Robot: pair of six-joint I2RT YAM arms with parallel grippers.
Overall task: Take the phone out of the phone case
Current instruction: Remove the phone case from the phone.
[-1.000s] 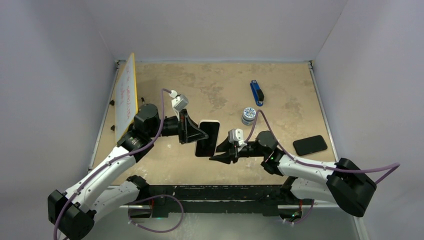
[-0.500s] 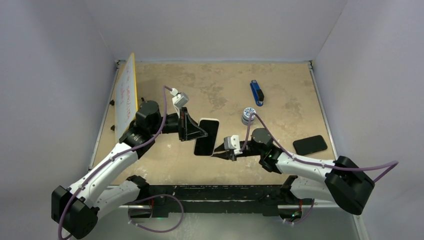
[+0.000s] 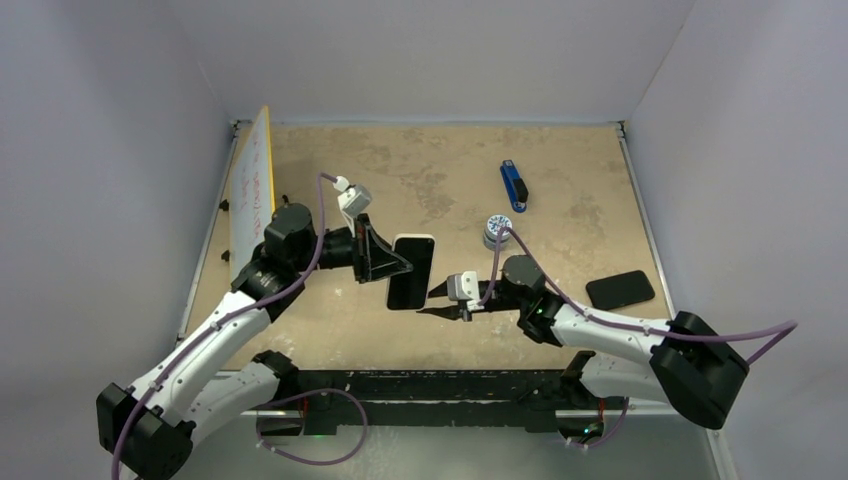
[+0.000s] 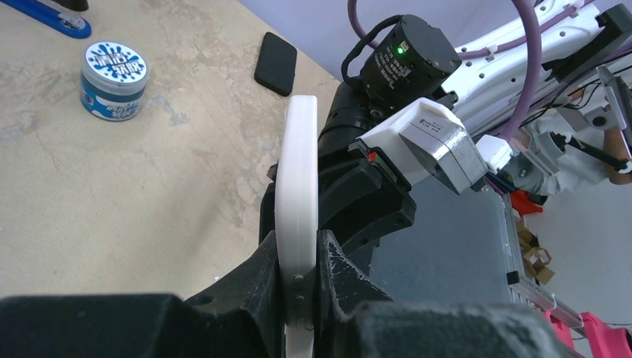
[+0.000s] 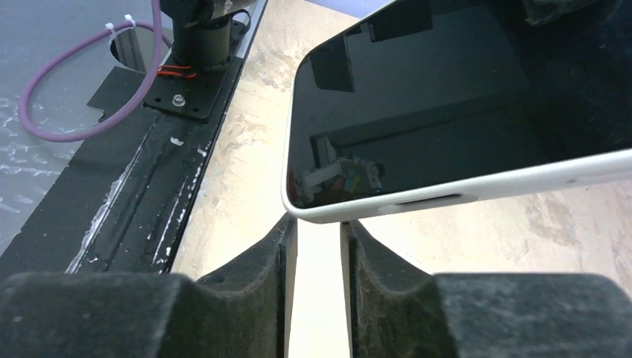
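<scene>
A phone with a dark screen sits in a white case. My left gripper is shut on the case's long edge and holds it above the middle of the table. The left wrist view shows the case edge-on between that gripper's jaws. My right gripper is at the phone's near right corner. In the right wrist view it is open by a narrow gap with nothing between the jaws, its tips just under the case's corner.
A black phone-shaped slab lies at the right. A round blue-and-white tin and a blue stapler sit behind the right arm. A whiteboard leans on the left wall. White walls enclose the table.
My right gripper has barely moved and is still at the phone's near corner. My left gripper still holds the cased phone in nearly the same place.
</scene>
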